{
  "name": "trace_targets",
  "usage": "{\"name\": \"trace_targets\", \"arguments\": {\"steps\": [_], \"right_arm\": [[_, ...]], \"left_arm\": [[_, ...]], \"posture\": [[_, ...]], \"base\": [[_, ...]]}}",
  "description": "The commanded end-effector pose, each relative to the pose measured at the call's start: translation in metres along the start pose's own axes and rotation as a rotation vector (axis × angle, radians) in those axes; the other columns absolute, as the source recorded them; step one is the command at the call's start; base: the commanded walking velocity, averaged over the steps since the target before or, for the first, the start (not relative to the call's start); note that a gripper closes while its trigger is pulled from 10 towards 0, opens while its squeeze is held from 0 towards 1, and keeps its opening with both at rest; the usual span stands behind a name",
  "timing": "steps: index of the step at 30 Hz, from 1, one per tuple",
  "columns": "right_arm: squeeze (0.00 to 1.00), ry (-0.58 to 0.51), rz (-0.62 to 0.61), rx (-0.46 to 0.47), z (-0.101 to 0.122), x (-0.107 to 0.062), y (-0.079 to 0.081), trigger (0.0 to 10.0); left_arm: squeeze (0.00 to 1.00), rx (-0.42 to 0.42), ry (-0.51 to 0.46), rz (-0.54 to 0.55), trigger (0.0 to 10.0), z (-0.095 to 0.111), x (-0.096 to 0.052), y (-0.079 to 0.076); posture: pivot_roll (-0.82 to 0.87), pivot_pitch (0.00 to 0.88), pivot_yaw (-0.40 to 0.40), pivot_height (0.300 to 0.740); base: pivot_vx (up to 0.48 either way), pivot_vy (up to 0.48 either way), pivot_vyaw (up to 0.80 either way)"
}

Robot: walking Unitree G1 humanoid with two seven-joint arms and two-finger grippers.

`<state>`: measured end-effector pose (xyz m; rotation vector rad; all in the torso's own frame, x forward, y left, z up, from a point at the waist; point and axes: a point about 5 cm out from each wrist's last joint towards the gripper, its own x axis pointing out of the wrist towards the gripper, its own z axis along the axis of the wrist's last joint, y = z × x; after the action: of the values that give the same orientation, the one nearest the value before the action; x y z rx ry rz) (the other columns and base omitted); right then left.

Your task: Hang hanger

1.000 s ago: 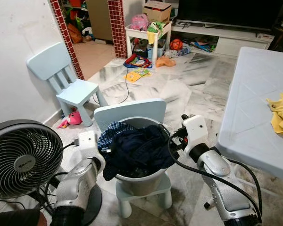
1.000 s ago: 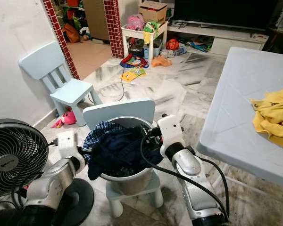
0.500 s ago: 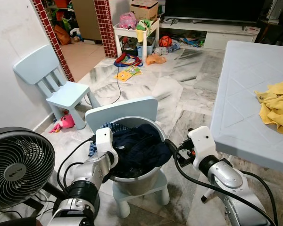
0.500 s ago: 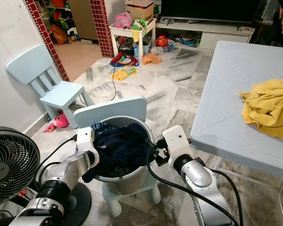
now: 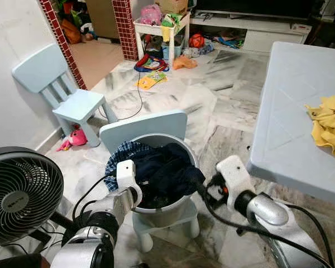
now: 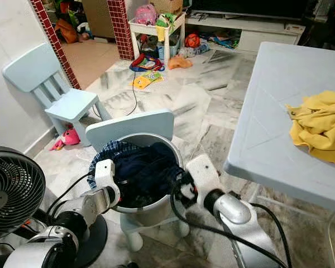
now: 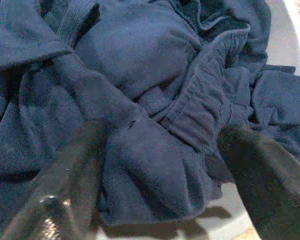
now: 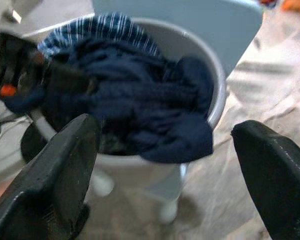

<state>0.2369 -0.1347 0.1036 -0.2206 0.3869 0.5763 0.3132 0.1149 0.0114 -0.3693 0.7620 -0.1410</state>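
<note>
reaching deeper since a moment ago, the left gripper straddles dark navy clothes in the bucket, fingers spread. the right gripper hovers beside, released. no hanger visible; fetching clothes comes first.

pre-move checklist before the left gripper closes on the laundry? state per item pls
1. Left gripper open: ok, fingers spread either side of a fold.
2. Cloth between left fingers: ok, the dark navy garment bulges between them.
3. Right gripper clear of the load: ok, open and held off beside the grey round bucket.
4. Bucket seated: ok, upright on the small pale blue chair.
5. Which garment gets pulled: cannot tell, the navy cloth tangles with a blue checked garment.
6. Hanger located: not ok, none visible.
</note>
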Motion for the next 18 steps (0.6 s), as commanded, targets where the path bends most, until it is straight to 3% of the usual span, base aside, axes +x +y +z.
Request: {"name": "trace_targets", "arguments": {"steps": [1, 9, 18], "right_arm": [[0.0, -0.012, 0.026, -0.004, 0.004, -0.002, 0.005, 10.0], [0.0, 0.029, 0.05, 0.029, -0.004, -0.013, 0.013, 10.0], [0.0, 0.029, 0.05, 0.029, -0.004, -0.013, 0.013, 10.0]], "left_arm": [[0.0, -0.004, -0.021, 0.021, 10.0, 0.007, 0.0, 0.002], [0.0, -0.031, -0.04, 0.028, 10.0, 0.005, -0.002, 0.001], [0.0, -0.031, -0.04, 0.028, 10.0, 0.005, -0.002, 0.001]], "posture": [[-0.22, 0.109, 0.068, 0.74], [-0.19, 0.147, 0.026, 0.74], [-0.19, 0.147, 0.026, 0.74]], "base": [[0.0, 0.0, 0.0], [0.0, 0.0, 0.0], [0.0, 0.0, 0.0]]}}
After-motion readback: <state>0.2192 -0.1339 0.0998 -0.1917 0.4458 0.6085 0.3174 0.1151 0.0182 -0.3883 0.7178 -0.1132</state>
